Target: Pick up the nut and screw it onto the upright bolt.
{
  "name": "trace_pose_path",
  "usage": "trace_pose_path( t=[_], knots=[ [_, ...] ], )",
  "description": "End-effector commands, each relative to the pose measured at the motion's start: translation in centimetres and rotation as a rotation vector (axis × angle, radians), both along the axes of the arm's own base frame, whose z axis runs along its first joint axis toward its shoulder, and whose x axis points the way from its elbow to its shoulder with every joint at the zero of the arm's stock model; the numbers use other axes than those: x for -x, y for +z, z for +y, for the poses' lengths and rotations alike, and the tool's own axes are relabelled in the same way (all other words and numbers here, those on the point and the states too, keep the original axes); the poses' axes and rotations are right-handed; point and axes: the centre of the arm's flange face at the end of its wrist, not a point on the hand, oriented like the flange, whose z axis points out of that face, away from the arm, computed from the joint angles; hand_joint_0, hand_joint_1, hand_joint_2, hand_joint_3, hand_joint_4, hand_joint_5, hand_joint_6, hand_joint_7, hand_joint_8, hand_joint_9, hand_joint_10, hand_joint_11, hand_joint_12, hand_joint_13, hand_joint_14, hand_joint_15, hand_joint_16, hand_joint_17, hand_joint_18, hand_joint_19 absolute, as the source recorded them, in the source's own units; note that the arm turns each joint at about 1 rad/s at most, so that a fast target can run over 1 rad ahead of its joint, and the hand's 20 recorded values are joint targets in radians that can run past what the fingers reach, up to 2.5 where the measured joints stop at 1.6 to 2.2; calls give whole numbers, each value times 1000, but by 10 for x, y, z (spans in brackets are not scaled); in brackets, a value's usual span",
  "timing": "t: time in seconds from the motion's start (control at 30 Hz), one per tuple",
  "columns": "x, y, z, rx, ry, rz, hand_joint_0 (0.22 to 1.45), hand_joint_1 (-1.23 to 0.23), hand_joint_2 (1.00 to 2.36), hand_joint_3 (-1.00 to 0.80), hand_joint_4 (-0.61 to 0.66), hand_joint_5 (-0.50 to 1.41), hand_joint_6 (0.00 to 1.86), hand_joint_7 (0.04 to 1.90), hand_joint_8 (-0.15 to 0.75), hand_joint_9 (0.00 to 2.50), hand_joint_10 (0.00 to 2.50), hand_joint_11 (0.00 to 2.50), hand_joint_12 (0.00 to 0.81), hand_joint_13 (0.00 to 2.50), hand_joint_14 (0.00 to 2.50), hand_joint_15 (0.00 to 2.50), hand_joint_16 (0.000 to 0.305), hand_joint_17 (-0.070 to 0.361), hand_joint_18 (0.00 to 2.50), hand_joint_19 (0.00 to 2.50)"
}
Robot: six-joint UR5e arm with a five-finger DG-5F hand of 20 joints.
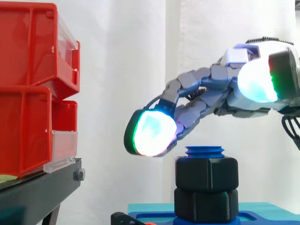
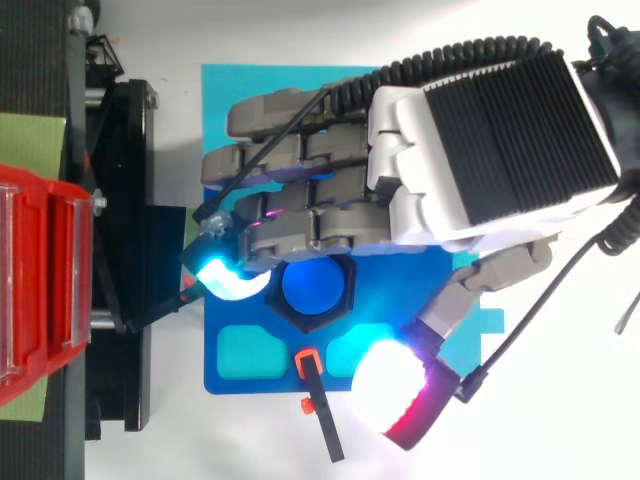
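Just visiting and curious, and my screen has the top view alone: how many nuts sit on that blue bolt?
Observer: Two, stacked: an upper nut resting on a lower nut.
Operator: Does anything poke out above them?
Observer: Yes, the bolt shows a short stretch of thread above the upper nut.
Operator: Is the robot holding one?
Observer: No. The hand hangs above the stack with relaxed fingers that grip nothing. Its lowest pad is left of the bolt's top, higher than the upper nut.
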Motion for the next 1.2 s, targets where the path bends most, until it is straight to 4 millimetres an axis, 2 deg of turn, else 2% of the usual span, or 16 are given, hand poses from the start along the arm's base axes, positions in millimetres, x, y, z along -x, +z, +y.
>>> trace_pose_path(
  t=[0.0, 0.93, 1.17],
  knots=[
    [-4, -13, 0, -11, 2, 8, 436, -288, 1000, -500, 219, -167, 502, 698, 332, 730, 0, 1, 445, 370, 0, 0, 62, 140, 302, 72],
    [-3, -14, -9, -28, 0, 7, 443, -287, 1000, -500, 250, -143, 503, 760, 339, 812, 1, 63, 437, 440, 0, 0, 61, 136, 372, 108],
    [-3, -13, -11, -28, -2, 4, 449, -285, 1000, -500, 307, -101, 504, 871, 349, 889, 6, 102, 433, 490, 0, 0, 59, 134, 412, 120]
  ],
)
